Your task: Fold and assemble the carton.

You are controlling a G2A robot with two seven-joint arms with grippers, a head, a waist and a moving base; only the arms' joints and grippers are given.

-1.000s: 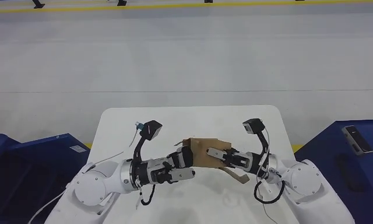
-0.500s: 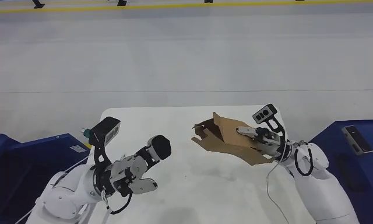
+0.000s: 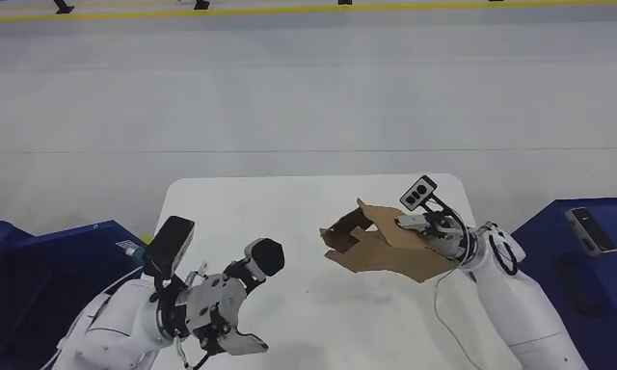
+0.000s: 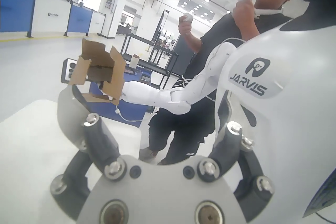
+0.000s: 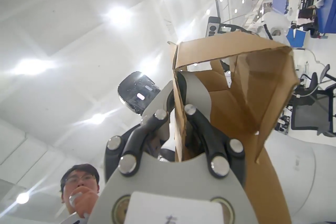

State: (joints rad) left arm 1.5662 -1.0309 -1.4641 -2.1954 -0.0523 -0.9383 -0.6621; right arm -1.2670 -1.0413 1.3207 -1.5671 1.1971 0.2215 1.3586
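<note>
The carton [image 3: 378,241] is brown cardboard, only partly formed, and it is over the right half of the white table [image 3: 318,303]. In the left wrist view it [image 4: 97,70] appears held up clear of the tabletop rather than resting on it. Its body stands open like a short tube, with the open end turned toward the middle of the table and the left arm. Loose flaps stick out around that opening, one standing up at the top and one hanging low. The right gripper [image 3: 427,231] grips the carton at the end away from the opening. In the right wrist view this gripper [image 5: 179,86] is clamped on one cardboard wall, with one finger [image 5: 195,93] inside the carton and the other on the outer face. The wall stands on edge between them, and the rest of the carton bends away past the inner finger. The left gripper [image 3: 236,307] is well apart from the carton, over the table's near left part. Its fingers [image 4: 68,107] are spread wide with nothing between them, and it faces across the table toward the carton. A dark blue stand [image 3: 58,264] sits off the table's left side and another [image 3: 564,245] off its right.
</note>
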